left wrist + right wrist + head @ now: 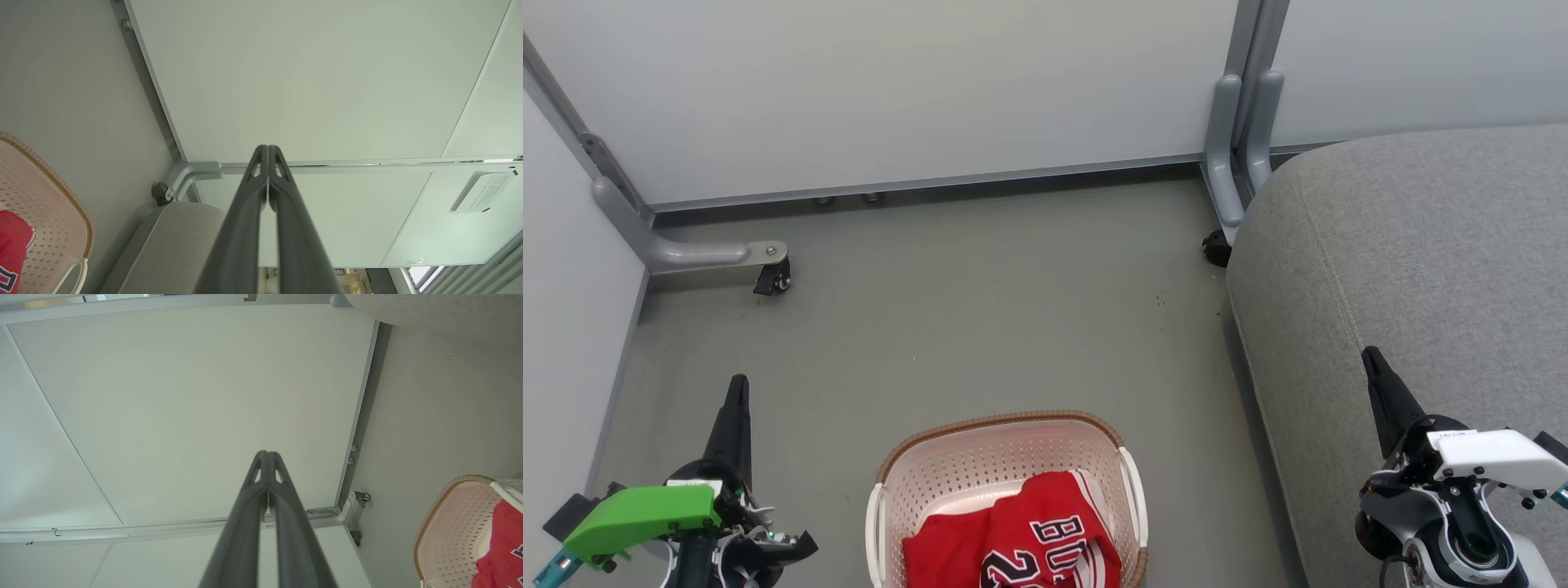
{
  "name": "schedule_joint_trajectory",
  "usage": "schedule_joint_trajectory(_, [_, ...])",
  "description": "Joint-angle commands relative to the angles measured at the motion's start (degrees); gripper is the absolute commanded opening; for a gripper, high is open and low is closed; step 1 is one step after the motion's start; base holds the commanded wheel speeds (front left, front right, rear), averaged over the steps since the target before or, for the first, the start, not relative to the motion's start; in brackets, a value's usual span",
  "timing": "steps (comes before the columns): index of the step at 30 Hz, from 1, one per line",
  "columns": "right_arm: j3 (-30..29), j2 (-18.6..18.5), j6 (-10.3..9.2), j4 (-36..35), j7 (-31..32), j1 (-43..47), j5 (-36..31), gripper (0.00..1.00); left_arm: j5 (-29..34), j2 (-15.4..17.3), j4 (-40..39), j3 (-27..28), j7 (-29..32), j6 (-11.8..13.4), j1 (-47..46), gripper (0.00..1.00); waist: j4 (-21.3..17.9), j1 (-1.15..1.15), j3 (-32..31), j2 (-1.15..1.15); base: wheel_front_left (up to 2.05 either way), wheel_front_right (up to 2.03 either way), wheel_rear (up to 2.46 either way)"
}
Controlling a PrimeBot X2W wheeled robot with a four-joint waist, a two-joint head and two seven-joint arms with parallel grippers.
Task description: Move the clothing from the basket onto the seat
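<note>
on the grey floor (980,302) beside a large grey seat (1421,261), a cream perforated basket (1005,420) with a brown woven-look rim stands low in the middle of the head view, its near end cut off by the frame. red clothing (1021,531) lies heaped inside the basket, toward its near half; a jersey (1049,523) with dark, white-edged lettering and striped trim lies uppermost, and a plainer red fold shows to its left. the seat takes up the right of the head view, near the basket with a strip of floor between them. the left tool (738,388) hangs at the lower left over the floor, apart from the basket, under a green wrist cover (637,510); the right tool (1374,363) hangs at the lower right over the seat cushion, under a white wrist cover (1494,457). both tools are pressed together and pinch nothing. the left wrist view shows the left tool (267,149) with tips touching, aimed at pale partition panels (306,81), the basket (41,192), the clothing (12,245) and the seat (184,241) off to one side. the right wrist view shows the right tool (267,455) likewise closed tip to tip, the basket (445,522) and clothing (502,547) at its lower right corner. black casters (772,282) carry the partition feet at the floor's edge.
</note>
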Motion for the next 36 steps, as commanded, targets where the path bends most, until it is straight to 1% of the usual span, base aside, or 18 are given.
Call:
schedule_joint_trajectory(1, [0.0,-0.1,0.02,0.1,0.1,-0.4,-0.2,0.00,0.3,0.1,0.1,0.0,0.1,-0.4,-0.7,0.00,0.0,0.00,0.0,0.00,0.00,0.00,0.00])
schedule_joint_trajectory(36, [0.0,-0.1,0.02,0.1,0.1,-0.4,-0.2,0.00,0.3,0.1,0.1,0.0,0.1,-0.4,-0.7,0.00,0.0,0.00,0.0,0.00,0.00,0.00,0.00])
